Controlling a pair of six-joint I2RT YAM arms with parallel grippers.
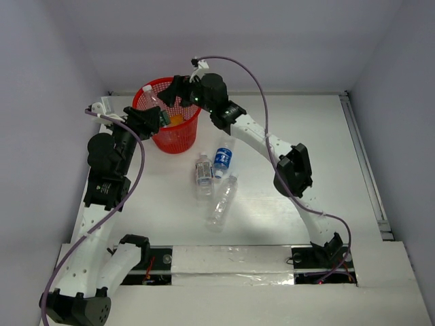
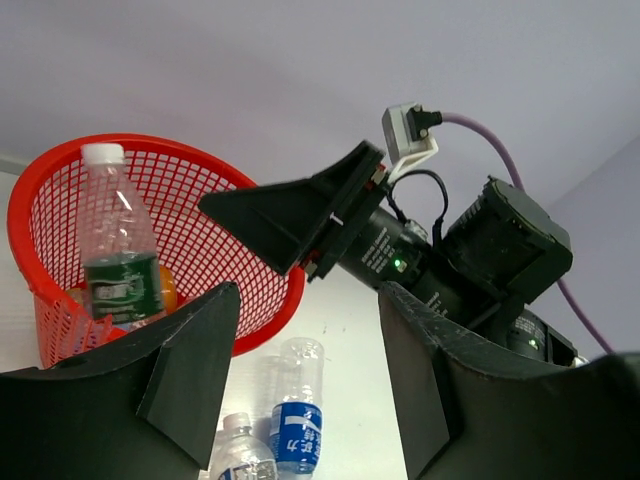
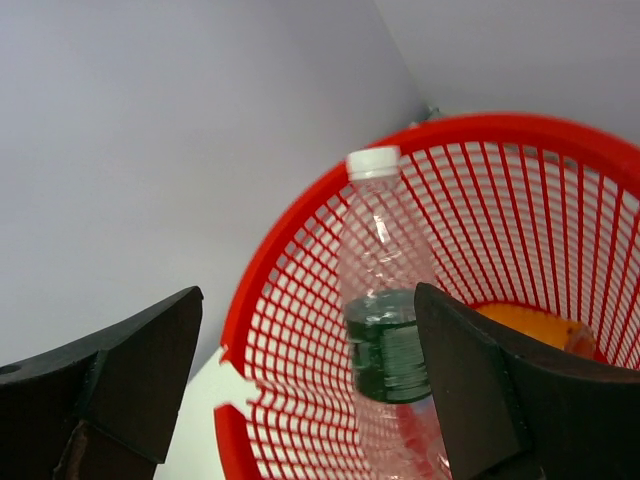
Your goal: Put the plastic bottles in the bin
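Right gripper [image 3: 305, 305] is hanging over the round red plastic mesh bin [image 1: 175, 139], its jaws standing wide apart and gripping nothing.

A clear plastic bottle with a green label and white cap [image 3: 385, 340] is leaning nearly upright against the bin's inner wall, beside something orange [image 3: 535, 328] at the bottom. The spread jaws are suiting a drop from above the rim. The left gripper [image 2: 305, 300] is waiting just beside the bin, jaws apart and empty, probably to be keeping clear. Three more clear plastic bottles [image 1: 203, 170] are lying on the white table [image 1: 306, 129] nearby, awaiting collection.
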